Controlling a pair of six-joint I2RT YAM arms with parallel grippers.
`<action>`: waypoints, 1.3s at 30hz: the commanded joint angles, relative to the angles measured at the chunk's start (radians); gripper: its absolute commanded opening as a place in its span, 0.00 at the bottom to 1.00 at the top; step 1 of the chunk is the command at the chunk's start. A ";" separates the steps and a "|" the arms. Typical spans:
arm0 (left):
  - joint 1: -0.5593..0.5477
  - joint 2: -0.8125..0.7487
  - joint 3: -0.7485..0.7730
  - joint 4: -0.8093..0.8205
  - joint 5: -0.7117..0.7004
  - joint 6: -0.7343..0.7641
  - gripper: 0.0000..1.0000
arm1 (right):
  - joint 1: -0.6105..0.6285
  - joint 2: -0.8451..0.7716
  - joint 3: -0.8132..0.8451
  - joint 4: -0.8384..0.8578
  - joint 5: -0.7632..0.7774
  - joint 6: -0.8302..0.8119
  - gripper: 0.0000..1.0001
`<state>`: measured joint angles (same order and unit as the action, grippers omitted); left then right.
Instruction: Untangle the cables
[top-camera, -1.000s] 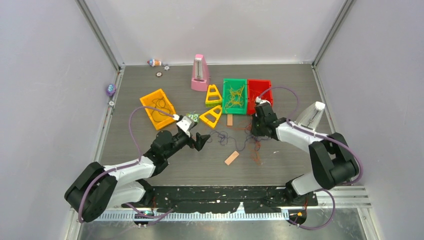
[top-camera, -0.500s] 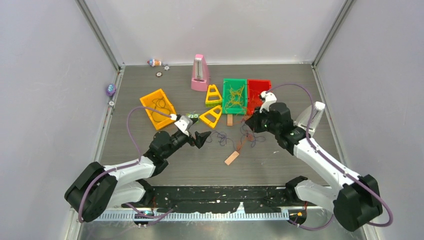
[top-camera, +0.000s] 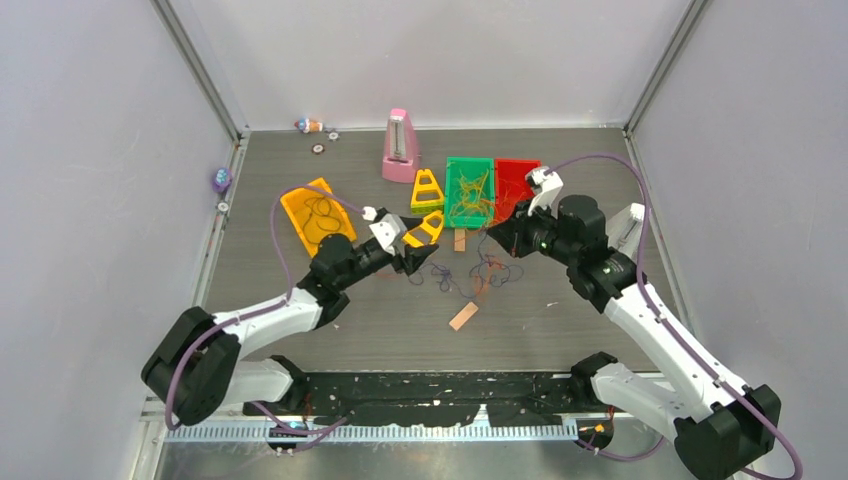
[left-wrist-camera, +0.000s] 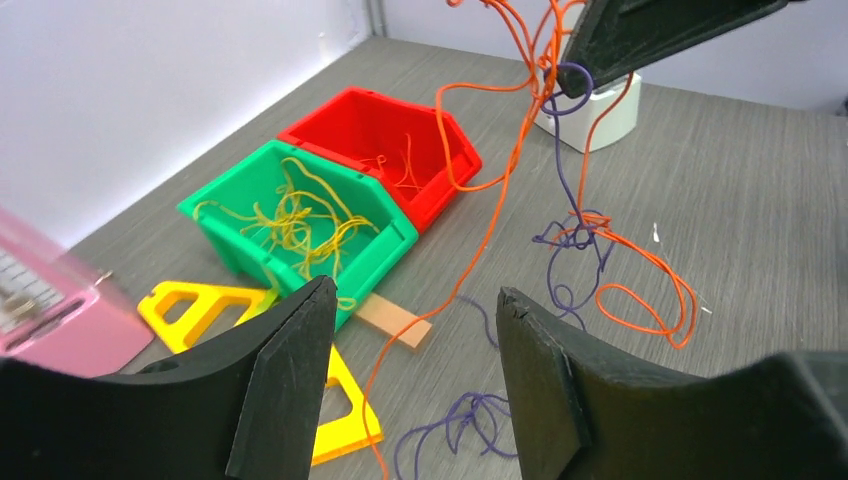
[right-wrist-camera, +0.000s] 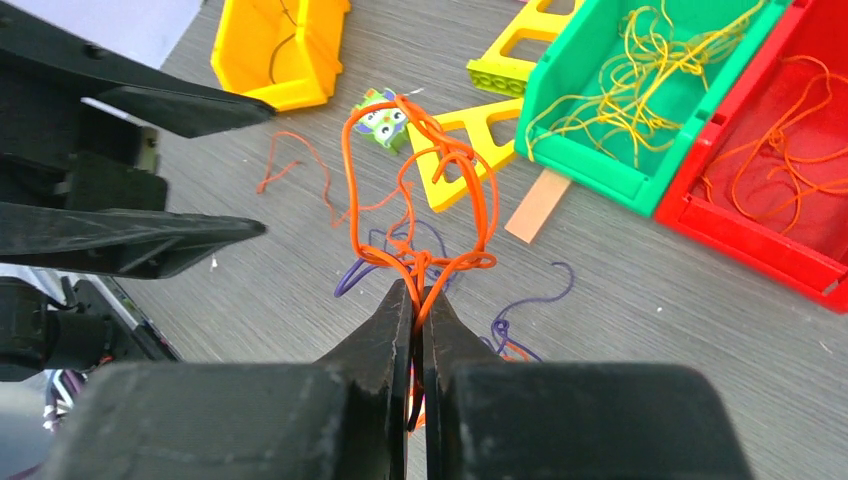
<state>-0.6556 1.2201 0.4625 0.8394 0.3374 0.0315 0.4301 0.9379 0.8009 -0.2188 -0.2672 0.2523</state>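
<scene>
Left gripper (left-wrist-camera: 415, 300): jaws spread, held high, pointing toward green bin (top-camera: 449, 190).
Right gripper (right-wrist-camera: 420, 295): raised beside green bin, pinching orange-red cables (right-wrist-camera: 420, 190).

Orange + purple cables (right-wrist-camera: 415, 258) tangled, top pinched up, btm loops trailing on table (right-wrist-camera: 640, 330).

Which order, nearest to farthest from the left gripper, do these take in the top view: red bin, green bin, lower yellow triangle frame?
1. Lower yellow triangle frame, just behind the left gripper.
2. Green bin, farther back and to the right.
3. Red bin, right of the green bin, farthest.
</scene>
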 joint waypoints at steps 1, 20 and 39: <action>-0.006 0.090 0.103 0.002 0.144 0.054 0.61 | 0.004 -0.022 0.079 -0.015 -0.060 -0.016 0.06; -0.051 0.266 0.211 0.016 0.058 0.092 0.00 | 0.003 -0.008 0.082 -0.001 -0.072 0.047 0.09; 0.068 0.123 0.085 0.044 0.128 -0.118 0.00 | 0.196 0.168 -0.215 0.209 0.212 0.044 0.96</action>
<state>-0.5877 1.3888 0.5510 0.8478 0.4419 -0.0711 0.5518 1.0149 0.5236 -0.1322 -0.1398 0.3435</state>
